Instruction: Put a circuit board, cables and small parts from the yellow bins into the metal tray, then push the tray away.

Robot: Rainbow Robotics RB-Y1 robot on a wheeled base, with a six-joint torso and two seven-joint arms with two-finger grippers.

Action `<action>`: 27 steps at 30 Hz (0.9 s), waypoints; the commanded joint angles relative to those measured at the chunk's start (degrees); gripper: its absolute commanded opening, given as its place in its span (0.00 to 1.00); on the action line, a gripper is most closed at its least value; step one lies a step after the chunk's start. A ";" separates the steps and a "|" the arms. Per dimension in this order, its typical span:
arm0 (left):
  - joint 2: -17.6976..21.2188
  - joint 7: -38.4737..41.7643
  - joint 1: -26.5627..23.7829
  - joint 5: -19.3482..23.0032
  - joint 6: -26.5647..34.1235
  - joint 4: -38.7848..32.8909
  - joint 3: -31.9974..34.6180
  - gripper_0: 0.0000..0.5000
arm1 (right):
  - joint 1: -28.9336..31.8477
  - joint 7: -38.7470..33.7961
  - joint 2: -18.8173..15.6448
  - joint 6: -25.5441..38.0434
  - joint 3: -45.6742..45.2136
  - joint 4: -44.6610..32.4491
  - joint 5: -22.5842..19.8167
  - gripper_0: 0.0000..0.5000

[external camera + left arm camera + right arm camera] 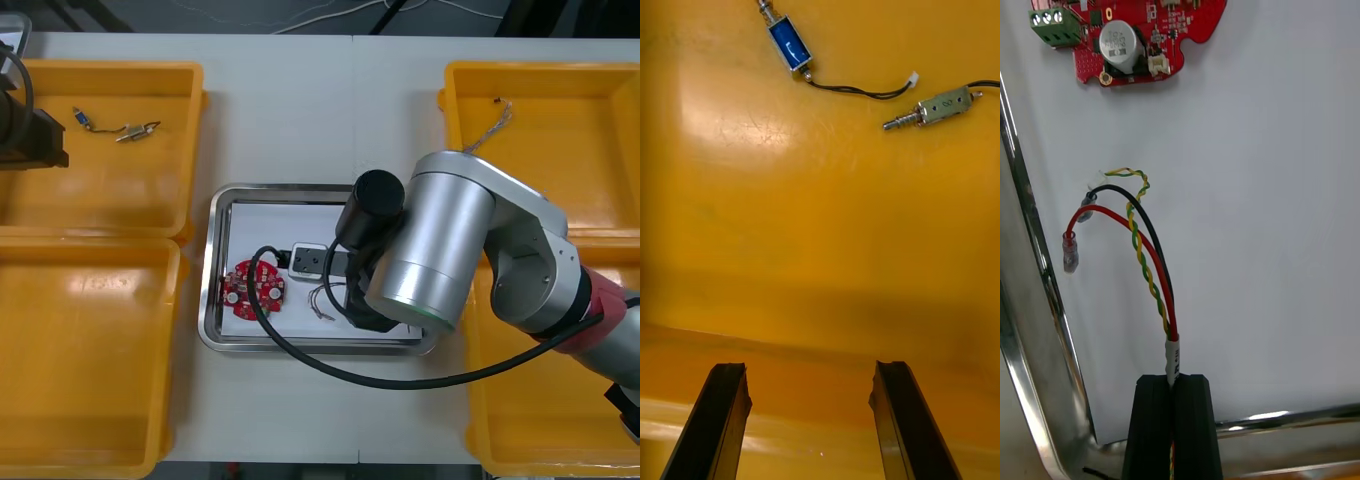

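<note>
From the front, the right arm (pixel 450 250) reaches over the metal tray (pixel 216 300) in the middle of the surface. Its wrist covers the tray's right half, while the round red circuit board (pixel 250 288) lies on the white inside near the left rim. The left arm (pixel 30 135) hangs at the outer edge of the far left yellow bin (pixel 110 200), where two small metal parts (pixel 135 130) lie. In the right wrist view, the right claw (pixel 1174 379) is pinched tight on the labelled end of a cable bundle (pixel 1154 277) of red, black and twisted yellow-green wires. Its loose ends fan out onto the tray's white floor, short of the circuit board and close to the shiny rim. This bundle looks light and limp, so it should droop and lie wherever it is let go. The sleeved end now gripped seems the soundest hold, as the thin wires and little end connectors could snag or bend. In the left wrist view, the left claw (pixel 812 371) is spread wide and holds nothing above the bin floor, well short of the parts. Those parts look small, hard and smooth with thin wire tails, so gripping across the body should serve better than gripping the lead.
</note>
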 commanded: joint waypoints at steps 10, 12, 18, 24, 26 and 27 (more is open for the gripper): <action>-3.98 -4.70 -6.97 -6.32 -6.82 7.48 -1.49 0.97 | -1.66 -1.68 1.49 -6.92 7.47 2.99 1.62 0.05; -4.68 -5.14 -7.49 -6.32 -8.40 8.80 -1.49 0.97 | -1.49 -1.51 1.49 -7.45 7.82 3.26 1.98 0.04; -6.61 -8.30 -9.43 -6.59 -12.36 13.45 -1.40 0.97 | -1.49 -1.51 1.49 -9.91 8.96 4.93 3.21 0.16; -8.02 -9.71 -10.75 -6.94 -14.82 16.09 -1.40 0.97 | -1.49 -1.86 1.49 -9.91 9.05 4.93 4.00 1.00; -8.02 -10.32 -11.19 -7.03 -14.99 16.71 -1.40 0.97 | -1.57 -1.95 1.49 -9.91 9.05 4.93 4.35 1.00; -8.11 -10.41 -11.19 -7.03 -14.99 16.71 -1.31 0.97 | -1.57 -1.95 1.49 -9.91 8.96 4.93 4.44 1.00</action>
